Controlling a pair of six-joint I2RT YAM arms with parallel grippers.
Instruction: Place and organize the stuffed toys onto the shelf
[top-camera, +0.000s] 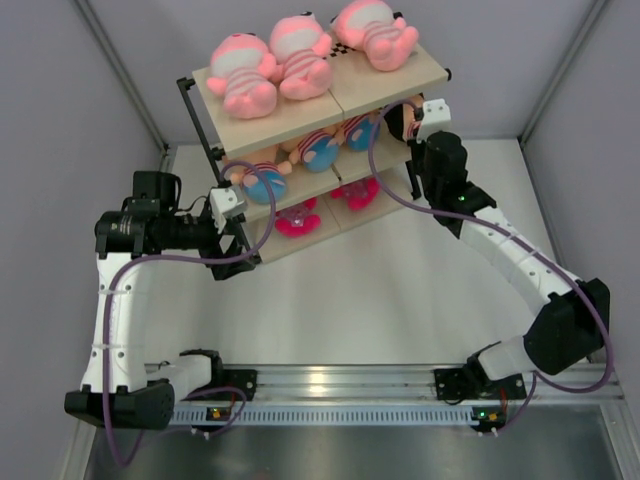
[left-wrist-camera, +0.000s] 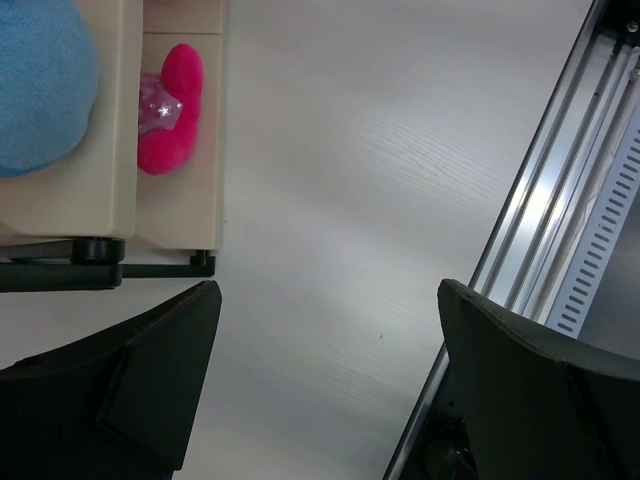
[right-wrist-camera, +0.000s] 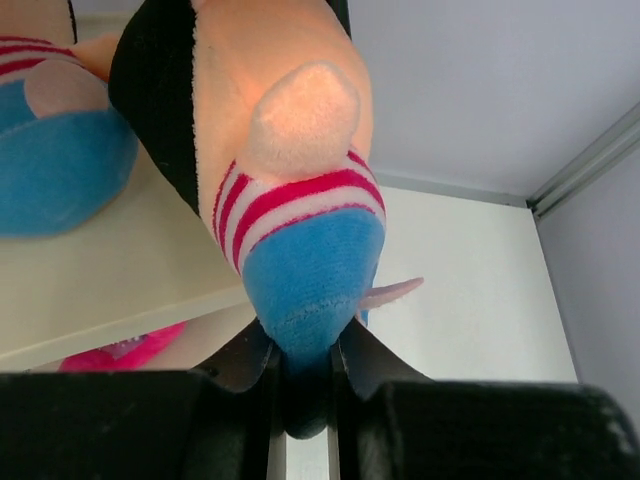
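Pinching the boy doll (right-wrist-camera: 290, 200) by its blue bottom, our right pincer (right-wrist-camera: 303, 375) holds it at the middle-board end of the shelf (right-wrist-camera: 110, 290), completing that row; our left pincer (left-wrist-camera: 325, 385) gapes empty.

I find nothing to read in any of my views: no words, numbers, labels or brand marks on any toy (top-camera: 300, 60), the shelf (top-camera: 432, 70) or the rail (top-camera: 350, 379).

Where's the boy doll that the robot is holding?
In the top view, the boy doll is at the right end of the middle shelf board, pinched by the right gripper.
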